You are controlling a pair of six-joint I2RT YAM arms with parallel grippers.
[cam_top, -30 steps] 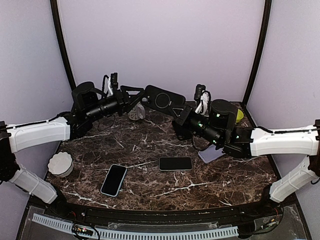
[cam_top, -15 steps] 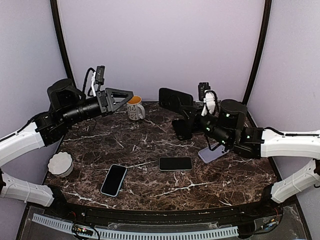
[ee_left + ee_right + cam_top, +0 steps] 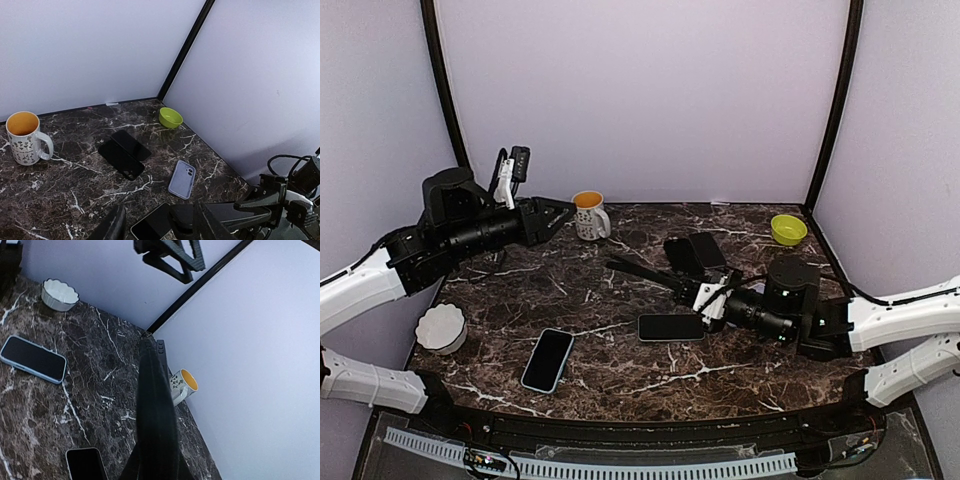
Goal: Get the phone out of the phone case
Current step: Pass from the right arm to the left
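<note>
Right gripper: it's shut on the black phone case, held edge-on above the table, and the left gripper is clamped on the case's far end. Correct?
Wrong about the left gripper. The top external view shows it open and empty, over by the mug, apart from the black phone case. The right gripper alone is shut on that case, edge-on above the table.

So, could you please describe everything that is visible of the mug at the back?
The mug looks ceramic. It is white outside with small dark plant drawings, orange-yellow inside, and has one loop handle. It stands upright on the dark marble table, close to the back wall. Only the table touches it. No contents can be made out.
</note>
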